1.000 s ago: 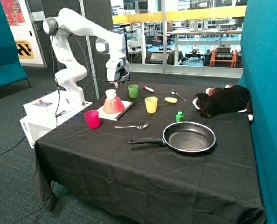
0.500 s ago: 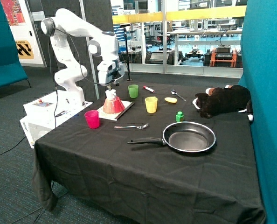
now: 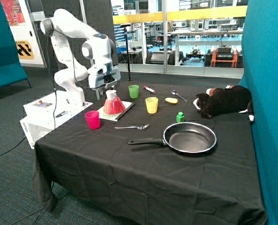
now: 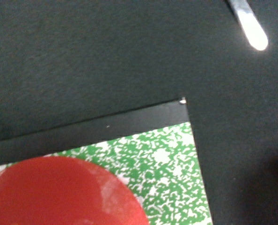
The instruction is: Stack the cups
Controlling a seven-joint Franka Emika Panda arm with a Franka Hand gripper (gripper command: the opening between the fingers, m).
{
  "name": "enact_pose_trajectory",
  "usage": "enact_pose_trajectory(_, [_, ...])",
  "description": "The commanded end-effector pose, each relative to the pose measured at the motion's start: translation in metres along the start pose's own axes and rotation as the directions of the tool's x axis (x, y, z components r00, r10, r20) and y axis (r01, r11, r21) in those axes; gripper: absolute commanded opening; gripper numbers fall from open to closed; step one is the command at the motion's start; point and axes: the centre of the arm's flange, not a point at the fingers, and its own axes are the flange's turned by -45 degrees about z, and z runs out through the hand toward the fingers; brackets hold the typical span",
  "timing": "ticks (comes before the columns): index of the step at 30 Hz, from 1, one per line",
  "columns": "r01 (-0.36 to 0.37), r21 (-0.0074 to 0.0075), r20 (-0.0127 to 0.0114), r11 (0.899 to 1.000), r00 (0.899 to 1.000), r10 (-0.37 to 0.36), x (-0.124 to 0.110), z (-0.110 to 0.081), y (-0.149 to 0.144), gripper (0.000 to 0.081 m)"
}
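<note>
- Black cloth is covering the bench (image 3: 129, 173), with glass partitions and a workshop showing behind it and a teal panel standing at one side.
- White Franka arm (image 3: 71, 47) is reaching over the far corner of the bench; its gripper (image 3: 105, 86) is hovering above and just beside the upturned red bowl with the white mug on it.
- Fingers: I cannot tell whether they are apart or together; neither view is showing them clearly.
- Bowl is sitting on a green-speckled notebook (image 3: 115, 112); the wrist view is showing the bowl's red base (image 4: 59, 194) on the notebook's green pattern (image 4: 167, 164), black cloth around it, and the tip of a shiny utensil (image 4: 251, 28) at the frame edge.
- Cups are all standing upright and apart, none stacked.
- Magenta cup (image 3: 92, 119) is standing near the bench edge, just beside the notebook's near corner.
- Yellow cup (image 3: 151, 105) is standing on the other side of the notebook, between it and a small green block (image 3: 180, 116).
- Green cup (image 3: 133, 91) is standing farther back, near a red-and-white marker (image 3: 149, 89).
- Fork (image 3: 132, 126) is lying between the magenta cup and a black frying pan (image 3: 188, 138).
- Spoon (image 3: 178, 95), a yellow lemon-like piece (image 3: 171, 100) and a dark plush toy (image 3: 223, 101) are lying toward the teal panel.
</note>
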Motion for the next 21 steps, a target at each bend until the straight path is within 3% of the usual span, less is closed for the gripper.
enact_pose_trajectory(1, [-0.111,-0.0012,0.0074,0.994,0.994,0.111,0.009,0.006,0.019,0.0608])
enact_pose_trajectory(10, [-0.148,-0.0015,0.0073,0.989,0.989,0.148,0.011,0.009,0.027,0.0608])
enact_pose_trajectory(21, [-0.169,-0.0016,0.0073,0.986,0.986,0.169,-0.006,0.015,0.042,0.0611])
